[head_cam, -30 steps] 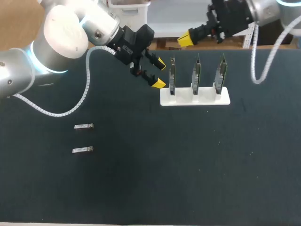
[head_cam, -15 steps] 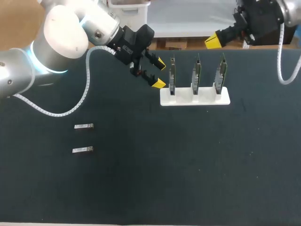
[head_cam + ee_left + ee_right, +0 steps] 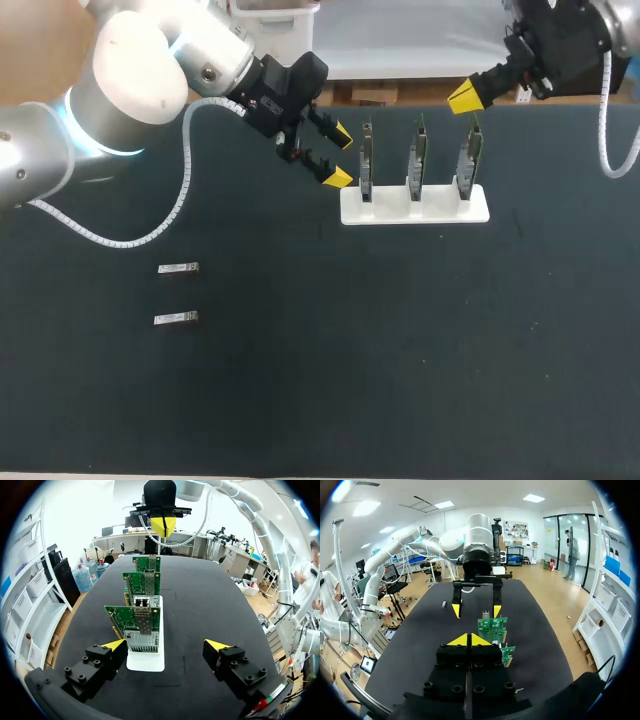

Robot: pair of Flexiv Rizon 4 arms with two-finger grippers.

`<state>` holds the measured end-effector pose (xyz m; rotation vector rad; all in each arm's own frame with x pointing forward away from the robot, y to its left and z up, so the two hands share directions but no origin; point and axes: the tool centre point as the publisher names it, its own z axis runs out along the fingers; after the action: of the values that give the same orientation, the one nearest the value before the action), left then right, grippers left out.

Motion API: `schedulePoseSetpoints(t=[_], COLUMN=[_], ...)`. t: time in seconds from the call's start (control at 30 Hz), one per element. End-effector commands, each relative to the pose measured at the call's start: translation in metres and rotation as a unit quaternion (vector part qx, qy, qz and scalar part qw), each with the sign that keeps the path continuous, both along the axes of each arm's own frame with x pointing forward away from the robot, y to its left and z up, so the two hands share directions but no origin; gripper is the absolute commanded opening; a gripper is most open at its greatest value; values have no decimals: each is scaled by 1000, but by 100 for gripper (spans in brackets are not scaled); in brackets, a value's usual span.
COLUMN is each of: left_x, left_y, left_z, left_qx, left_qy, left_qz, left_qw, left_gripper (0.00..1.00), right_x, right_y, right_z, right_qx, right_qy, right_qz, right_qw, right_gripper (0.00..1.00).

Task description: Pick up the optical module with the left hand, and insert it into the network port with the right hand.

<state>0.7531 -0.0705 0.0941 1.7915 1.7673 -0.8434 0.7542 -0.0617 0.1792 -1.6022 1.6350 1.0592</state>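
Two small silver rectangular optical modules (image 3: 178, 268) lie one behind the other on the black tabletop (image 3: 400, 350), toward its left side, each with its long axis running left to right. My left gripper (image 3: 341, 156), yellow-tipped fingers spread apart and empty, hangs just left of the white rack (image 3: 415, 210) holding three upright green network cards (image 3: 418, 150), so the modules lie well to its left and nearer. My right gripper (image 3: 465, 97), tips pressed together, hovers by the rack's far right, well away from the modules. The left arm is the closer one for the pick.

Black table (image 3: 400, 380); white stand (image 3: 440, 212) on it near far edge, slotted base flat.
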Motion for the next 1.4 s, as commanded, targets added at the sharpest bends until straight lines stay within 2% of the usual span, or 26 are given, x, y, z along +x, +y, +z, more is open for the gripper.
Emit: schedulePoseSetpoints(t=[0.03, 0.77, 1.4], left_x=[1, 1, 1], left_y=[0, 0, 0], left_z=[0, 0, 0], left_qx=[1, 1, 1], left_qy=[0, 0, 0], left_qz=[0, 0, 0], left_qw=[1000, 1000, 1000], left_gripper=[100, 100, 100], right_x=[6, 14, 19], right_y=[-3, 2, 2], right_z=[-4, -22, -28], right_qx=[0, -39, -40], right_qy=[8, 15, 24], right_qz=[7, 15, 8], right_qw=[1000, 999, 999], right_gripper=[0, 0, 0])
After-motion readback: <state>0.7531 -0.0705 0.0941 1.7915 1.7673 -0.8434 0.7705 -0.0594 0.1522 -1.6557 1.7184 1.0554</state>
